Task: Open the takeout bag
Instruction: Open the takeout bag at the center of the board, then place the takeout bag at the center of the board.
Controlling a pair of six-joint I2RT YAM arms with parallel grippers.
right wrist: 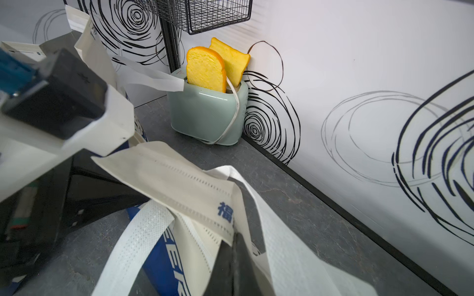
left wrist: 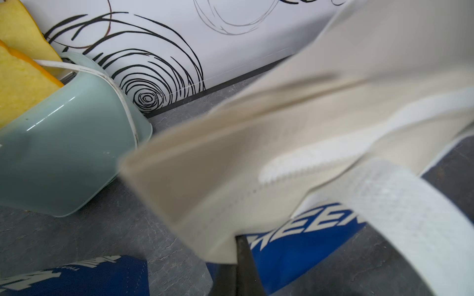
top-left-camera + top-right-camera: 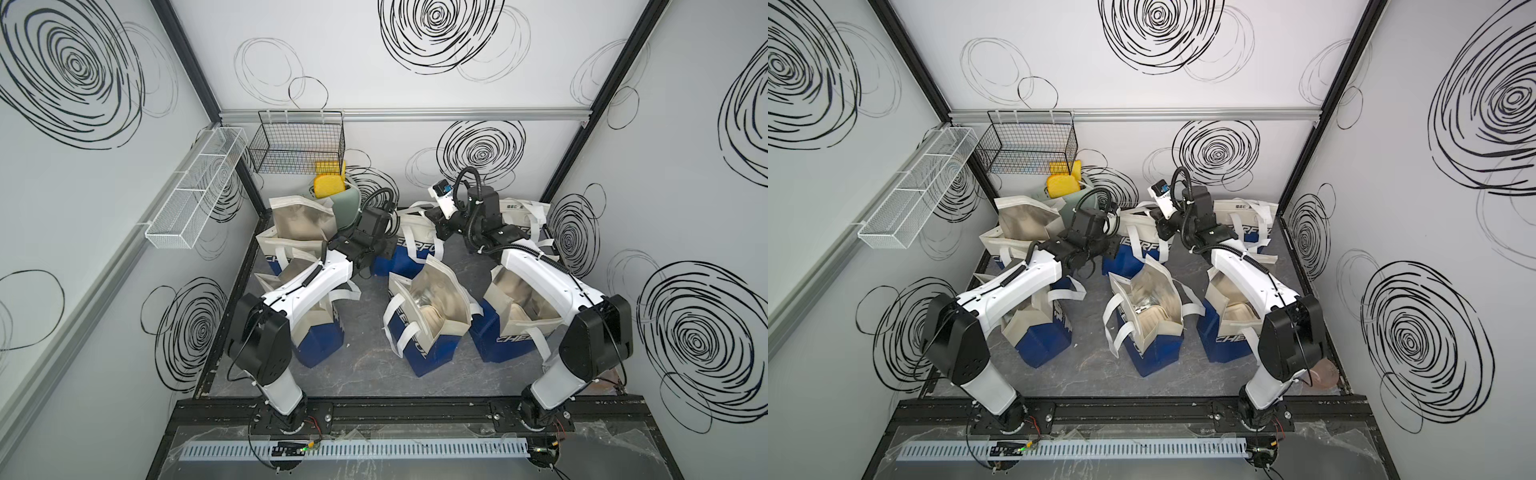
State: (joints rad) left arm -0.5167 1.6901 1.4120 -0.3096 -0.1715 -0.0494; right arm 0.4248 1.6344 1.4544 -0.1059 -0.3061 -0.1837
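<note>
Takeout bag (image 3: pixel 411 249) at the back middle of the table (image 3: pixel 365 365), blue body, cream top, white straps: both arms are on that one.

I see it in both top views, but the wrist housings cover the fingertips. What are the tools doing?

The wrist cameras tell that. In the left wrist view the left gripper (image 2: pixel 237 246) is pressed together on the lower edge of the cream flap, one dark finger (image 2: pixel 243 261) rising from under the fabric. In the right wrist view the right gripper (image 1: pixel 234 241) is nipped onto the corner of the cream band with the blue printed character, a strap looping beside it.

Is the mouth open?

Hard to say; the flap is blurred so near the lens, and its layers seem to lie close together.

And the arms?

The left arm (image 3: pixel 307 286) slopes from the front left toward the back, wrist turned sideways at the bag's left end. The right arm (image 3: pixel 548 278) has its elbow high at the front right, forearm running back and inward, wrist tipped down over the bag's right end.

Anything else?

The mint toaster (image 1: pixel 205 115) with two bread slices (image 1: pixel 205 69) shows whole in the right wrist view; from above, the left arm and another bag (image 3: pixel 299 224) hide most of it.
</note>
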